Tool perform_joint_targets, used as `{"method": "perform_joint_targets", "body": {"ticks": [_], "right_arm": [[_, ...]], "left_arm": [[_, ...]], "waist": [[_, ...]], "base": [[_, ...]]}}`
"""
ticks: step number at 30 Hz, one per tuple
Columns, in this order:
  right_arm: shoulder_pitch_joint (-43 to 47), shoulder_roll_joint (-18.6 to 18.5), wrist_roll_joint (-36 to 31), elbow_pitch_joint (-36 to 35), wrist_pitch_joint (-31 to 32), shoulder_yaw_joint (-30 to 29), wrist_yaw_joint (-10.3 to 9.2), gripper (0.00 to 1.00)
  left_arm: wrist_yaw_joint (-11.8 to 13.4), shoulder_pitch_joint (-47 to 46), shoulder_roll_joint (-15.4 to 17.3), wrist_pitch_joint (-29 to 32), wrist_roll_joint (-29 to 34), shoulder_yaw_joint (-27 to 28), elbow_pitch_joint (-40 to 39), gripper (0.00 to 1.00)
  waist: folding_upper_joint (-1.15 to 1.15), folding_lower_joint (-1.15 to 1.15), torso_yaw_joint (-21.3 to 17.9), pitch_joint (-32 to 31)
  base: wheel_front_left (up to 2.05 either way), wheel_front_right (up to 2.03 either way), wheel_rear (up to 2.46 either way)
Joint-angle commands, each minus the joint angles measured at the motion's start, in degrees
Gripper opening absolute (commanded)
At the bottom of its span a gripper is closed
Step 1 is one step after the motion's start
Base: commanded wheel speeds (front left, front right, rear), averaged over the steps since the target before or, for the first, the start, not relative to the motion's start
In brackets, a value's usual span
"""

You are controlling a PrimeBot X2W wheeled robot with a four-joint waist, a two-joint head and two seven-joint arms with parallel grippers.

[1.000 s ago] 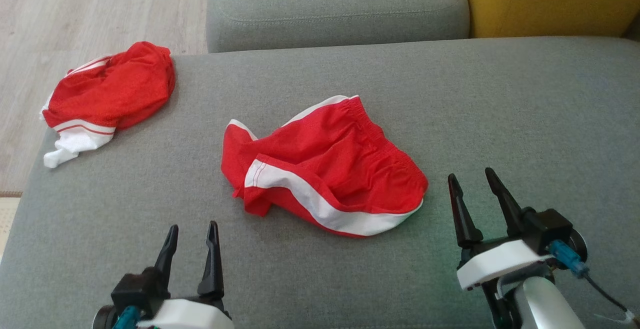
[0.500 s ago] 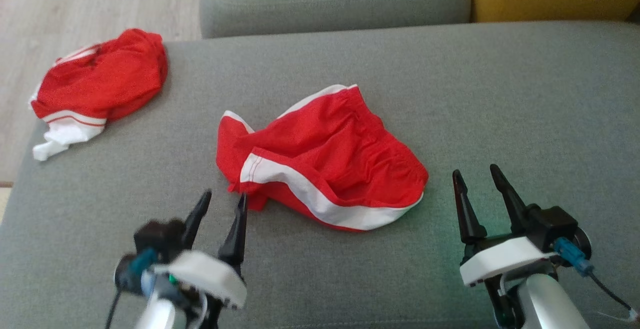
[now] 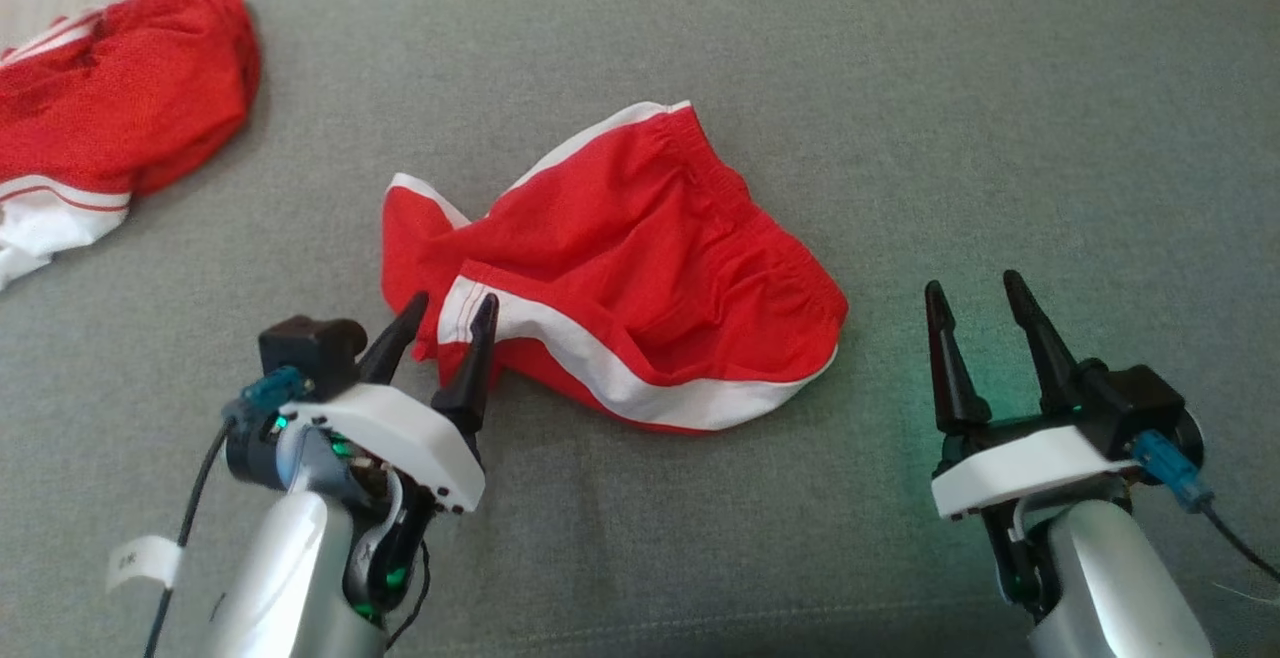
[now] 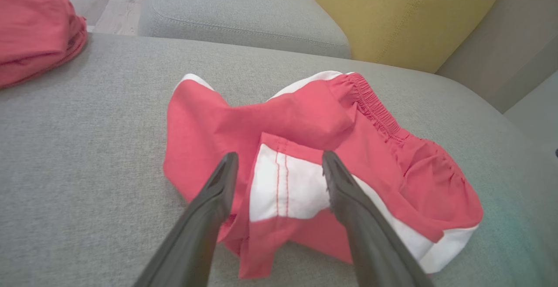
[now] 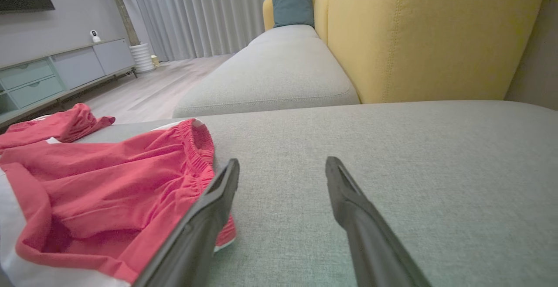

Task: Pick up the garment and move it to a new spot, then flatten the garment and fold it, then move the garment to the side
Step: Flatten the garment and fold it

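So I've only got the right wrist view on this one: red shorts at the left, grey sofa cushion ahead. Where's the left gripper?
Observer: The left gripper is open at the red shorts' left end, fingertips either side of the white stripe's end.
Operator: Closed on the cloth?
Observer: No. The left wrist view shows its fingers apart, with the white stripe between them.
Operator: Is my right gripper over the shorts?
Observer: In the head view the right gripper stands apart from them, to their right, over bare sofa cushion.
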Motion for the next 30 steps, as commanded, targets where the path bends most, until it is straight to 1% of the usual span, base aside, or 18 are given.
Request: {"method": "perform_joint_targets", "body": {"ticks": [1, 4, 15, 20, 24, 25, 28, 30], "right_arm": [[-1.7, 0.0, -0.2, -2.1, -0.6, 1.0, 0.41, 1.00], [-1.8, 0.0, -0.2, -2.2, -0.6, 0.8, 0.41, 1.00], [-2.2, 0.0, 0.2, -2.1, -0.6, 0.9, 0.41, 1.00], [-2.3, 0.0, 0.4, -2.0, -0.6, 0.8, 0.41, 1.00], [-2.5, 0.0, 0.6, -1.9, -0.6, 0.8, 0.41, 1.00], [-2.5, 0.0, 0.6, -1.8, -0.6, 0.8, 0.41, 1.00], [-2.6, 0.0, 0.8, -1.7, -0.6, 0.9, 0.41, 1.00], [-2.6, 0.0, 0.8, -1.6, -0.6, 0.9, 0.41, 1.00]], "left_arm": [[0.1, -2.6, 1.1, 0.0, -0.3, 2.2, -1.6, 1.00], [0.0, -2.7, 1.3, 0.2, -0.7, 2.3, -1.5, 1.00], [-0.7, -2.6, 2.0, 4.8, -2.0, 0.6, -1.6, 1.00], [-0.8, -2.7, 2.3, 5.9, -2.3, 0.1, -2.5, 1.00], [-0.6, -2.9, 2.4, 6.3, -2.3, -0.3, -3.7, 0.92], [-0.6, -2.9, 2.5, 6.4, -2.2, -0.4, -4.0, 0.92], [-0.5, -2.8, 2.9, 7.0, -2.0, -0.8, -5.1, 0.87], [-0.4, -2.7, 3.3, 7.6, -1.7, -1.1, -6.0, 0.82]], "waist": [[0.00, 0.00, -0.4, 0.6], [0.00, 0.00, -0.4, 0.7], [0.00, 0.00, -0.3, 0.7], [0.00, 0.00, -0.5, 1.1], [0.00, 0.00, -0.7, 1.3], [0.00, 0.00, -0.8, 1.4], [0.00, 0.00, -0.8, 1.5], [0.00, 0.00, -0.8, 1.6]], "base": [[0.00, 0.00, 0.00], [0.00, 0.00, 0.00], [0.00, 0.00, 0.00], [0.00, 0.00, 0.00], [0.00, 0.00, 0.00], [0.00, 0.00, 0.00], [0.00, 0.00, 0.00], [0.00, 0.00, 0.00]]}}
